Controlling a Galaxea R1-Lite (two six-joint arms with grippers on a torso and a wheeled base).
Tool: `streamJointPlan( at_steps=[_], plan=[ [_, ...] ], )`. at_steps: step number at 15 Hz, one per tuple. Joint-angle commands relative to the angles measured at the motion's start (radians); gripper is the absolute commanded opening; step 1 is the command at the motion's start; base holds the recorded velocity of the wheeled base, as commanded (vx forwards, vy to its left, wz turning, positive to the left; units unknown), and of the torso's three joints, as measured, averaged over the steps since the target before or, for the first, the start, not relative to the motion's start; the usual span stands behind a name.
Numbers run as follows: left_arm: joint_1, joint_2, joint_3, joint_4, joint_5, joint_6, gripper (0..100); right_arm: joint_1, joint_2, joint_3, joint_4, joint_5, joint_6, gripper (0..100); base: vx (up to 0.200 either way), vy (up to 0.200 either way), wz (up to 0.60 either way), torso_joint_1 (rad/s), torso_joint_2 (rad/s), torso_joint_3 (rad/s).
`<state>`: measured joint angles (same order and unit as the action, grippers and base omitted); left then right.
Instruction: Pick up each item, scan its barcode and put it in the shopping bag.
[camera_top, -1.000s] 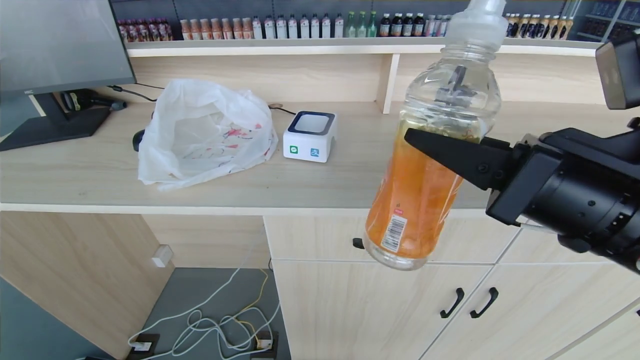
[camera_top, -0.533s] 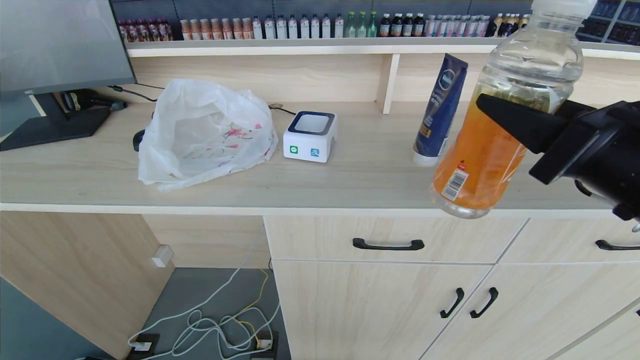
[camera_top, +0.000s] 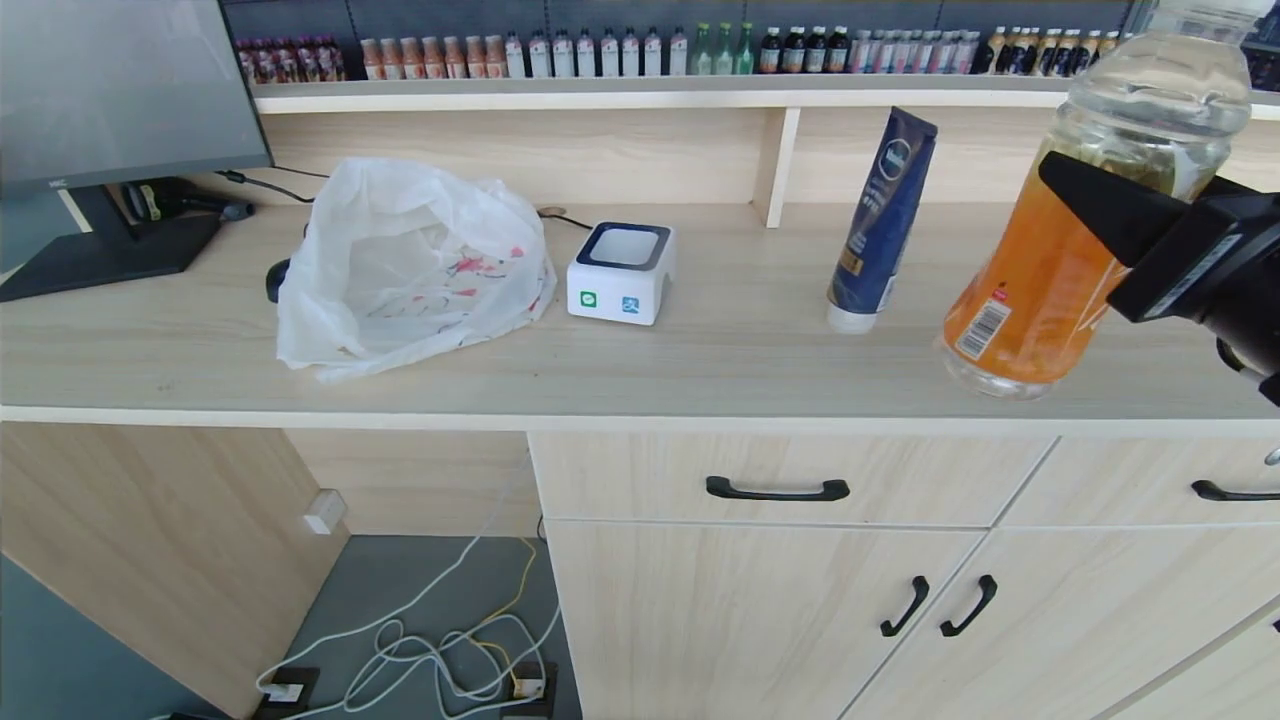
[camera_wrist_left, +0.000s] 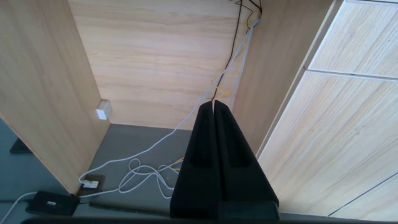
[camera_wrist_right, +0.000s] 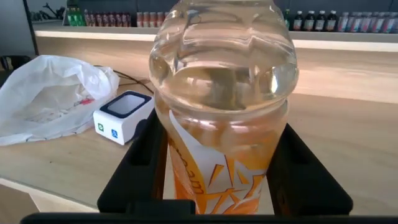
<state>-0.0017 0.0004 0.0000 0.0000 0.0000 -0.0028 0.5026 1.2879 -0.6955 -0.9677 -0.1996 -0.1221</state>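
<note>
The right tool (camera_top: 1100, 200) is clenched on a bottle of orange drink (camera_top: 1040, 290), its black fingers pressing the clear upper part just above the orange label. The bottle is held tilted over the right end of the table (camera_top: 700, 370), cap end up and leaning to the right, base low near the front edge. I cannot tell whether the base touches the wood. A barcode sticker (camera_top: 982, 328) shows near the base, facing the front edge of the table.

Just to the left of the bottle a dark blue tube (camera_top: 880, 225) stands on its white cap, apart from it. Farther left, well apart, sits the small white scanner (camera_top: 620, 272), and it stands between the tube and the white shopping bag (camera_top: 410, 265). The bag lies crumpled and open beside the scanner; what it holds I cannot tell. A monitor (camera_top: 110, 90) stands at the far left, and a shelf of bottles (camera_top: 640, 50) runs along the back.

The left tool (camera_wrist_left: 214, 155) hangs below the table beside the cupboard, fingers pressed together on nothing, with cables (camera_wrist_left: 143, 174) on the floor beneath it.
</note>
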Motion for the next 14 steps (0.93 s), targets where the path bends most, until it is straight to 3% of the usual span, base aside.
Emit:
streamJointPlan(
  at_steps=[1,14],
  plan=[
    [0.0,0.0,0.0,0.0,0.0,0.001,0,-0.01,0.004,0.022,-0.003,0.0,-0.001,0,0.0,0.2,0.0,0.002,0.0,0.002],
    [0.0,0.0,0.0,0.0,0.0,-0.003,0,0.011,0.007,0.005,-0.002,0.011,-0.008,0,0.0,0.2,0.0,0.003,0.0,0.003]
  ],
)
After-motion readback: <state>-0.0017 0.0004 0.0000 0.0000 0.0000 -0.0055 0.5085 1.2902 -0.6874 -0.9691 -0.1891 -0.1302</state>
